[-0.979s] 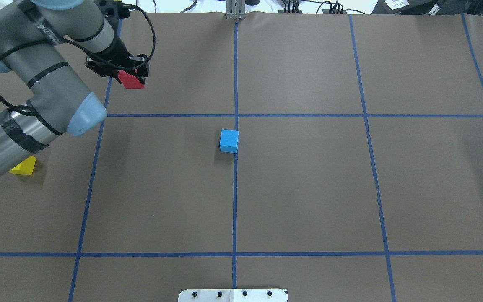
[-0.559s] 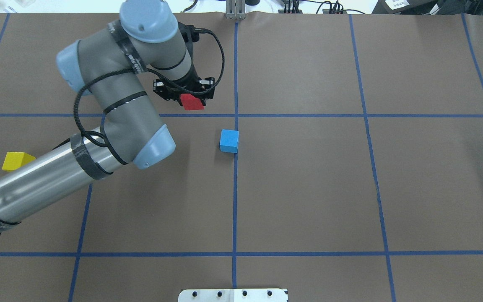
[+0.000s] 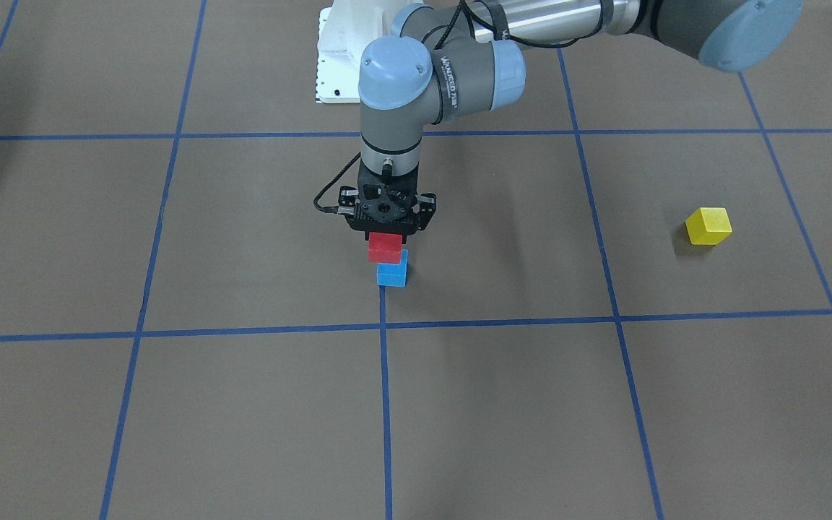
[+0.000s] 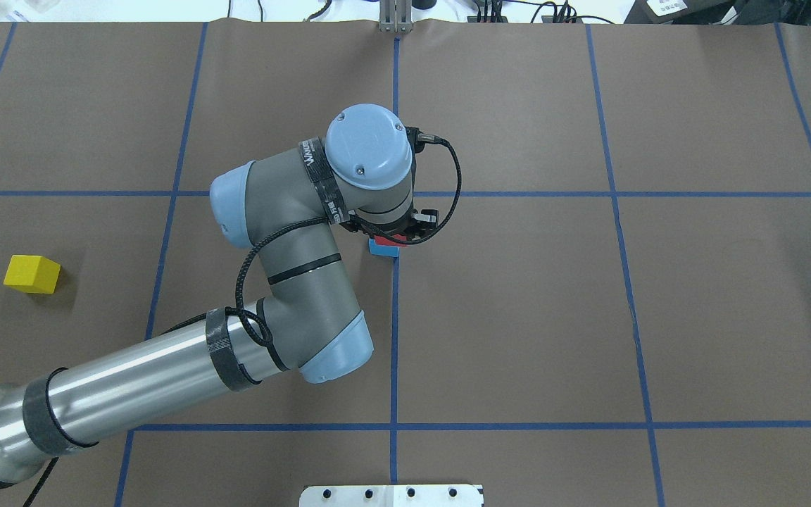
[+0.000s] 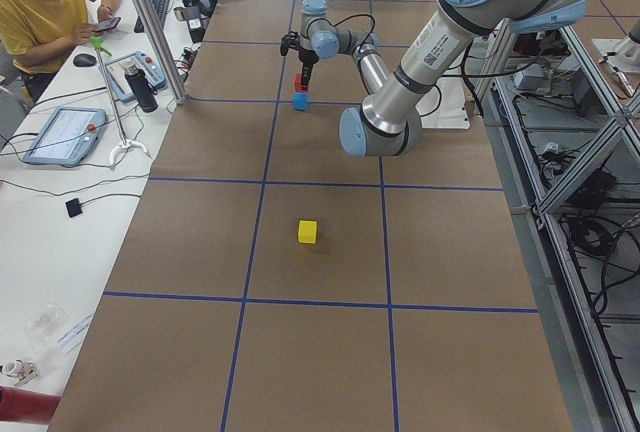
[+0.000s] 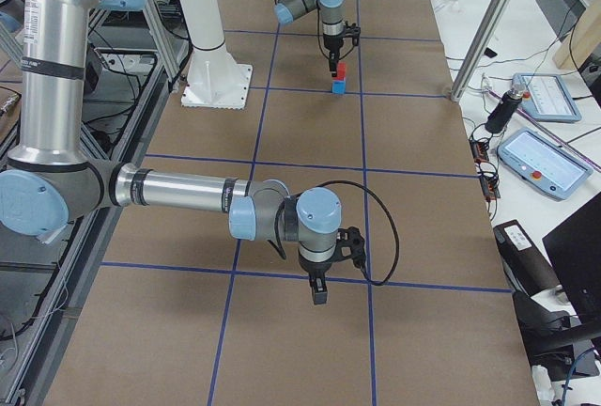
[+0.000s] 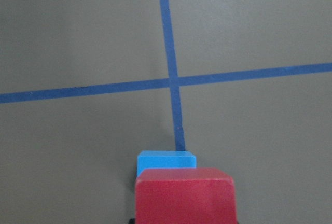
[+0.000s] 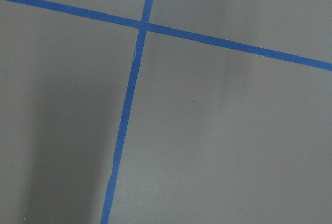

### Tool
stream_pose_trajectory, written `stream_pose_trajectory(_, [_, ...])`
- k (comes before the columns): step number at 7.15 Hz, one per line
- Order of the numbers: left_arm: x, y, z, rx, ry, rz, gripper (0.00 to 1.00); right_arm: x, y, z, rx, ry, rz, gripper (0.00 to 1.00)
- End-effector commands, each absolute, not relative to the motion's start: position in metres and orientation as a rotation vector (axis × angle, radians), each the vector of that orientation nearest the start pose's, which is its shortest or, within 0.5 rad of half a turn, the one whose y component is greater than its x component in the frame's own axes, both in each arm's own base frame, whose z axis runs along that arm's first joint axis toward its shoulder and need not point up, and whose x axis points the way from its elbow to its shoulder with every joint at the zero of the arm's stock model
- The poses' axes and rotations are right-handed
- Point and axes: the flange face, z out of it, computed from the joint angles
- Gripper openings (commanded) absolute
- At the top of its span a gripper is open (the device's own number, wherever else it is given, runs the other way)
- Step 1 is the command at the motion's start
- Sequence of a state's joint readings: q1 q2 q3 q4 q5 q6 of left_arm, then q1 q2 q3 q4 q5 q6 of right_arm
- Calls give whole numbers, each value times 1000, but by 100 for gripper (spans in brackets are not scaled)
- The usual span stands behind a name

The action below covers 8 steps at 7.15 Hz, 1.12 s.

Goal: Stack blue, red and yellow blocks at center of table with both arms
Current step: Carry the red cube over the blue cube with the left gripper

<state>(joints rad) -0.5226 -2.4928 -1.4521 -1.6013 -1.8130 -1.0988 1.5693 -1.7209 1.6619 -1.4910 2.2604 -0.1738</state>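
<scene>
My left gripper [image 3: 386, 242] is shut on the red block [image 3: 385, 248] and holds it directly over the blue block [image 3: 392, 274] at the table's centre. I cannot tell whether the two blocks touch. In the left wrist view the red block [image 7: 184, 195] covers most of the blue block [image 7: 166, 159]. In the overhead view the wrist hides most of the red block and only an edge of the blue block [image 4: 382, 248] shows. The yellow block [image 4: 31, 274] lies alone far on my left side. My right gripper [image 6: 319, 293] hangs over bare table on my right; I cannot tell if it is open.
Blue tape lines [image 4: 395, 317] divide the brown table cover into squares. The white robot base plate [image 3: 336, 50] is at my edge of the table. An operator [image 5: 50, 2] sits beside tablets [image 5: 62, 135] on the side bench.
My left arm has swung right and toward the centre with the red block, from the far left square to over the blue block. The yellow block is now uncovered.
</scene>
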Motion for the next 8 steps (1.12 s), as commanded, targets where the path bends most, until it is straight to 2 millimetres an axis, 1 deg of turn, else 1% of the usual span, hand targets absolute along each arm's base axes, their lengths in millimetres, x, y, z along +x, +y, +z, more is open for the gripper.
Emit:
stream_pose_trajectory(1, [600,-471,134,217,815,104,0,69,-432,679,82,-685,-175,100])
stream_pose_trajectory(2, [599,-477,141,214,802,100,0,69,-433,679,82,-687,-173,100])
stream_pose_trajectory(6, [598,-478,139,207,804,83,0,69,-433,679,82,-687,-175,100])
stream_pose_trajectory(7, [596,-480,139,209,804,81,0,69,-434,679,84,-685,-175,100])
stream_pose_trajectory(8, [592,-487,141,211,800,70,0,69,-435,677,87,-685,-176,100])
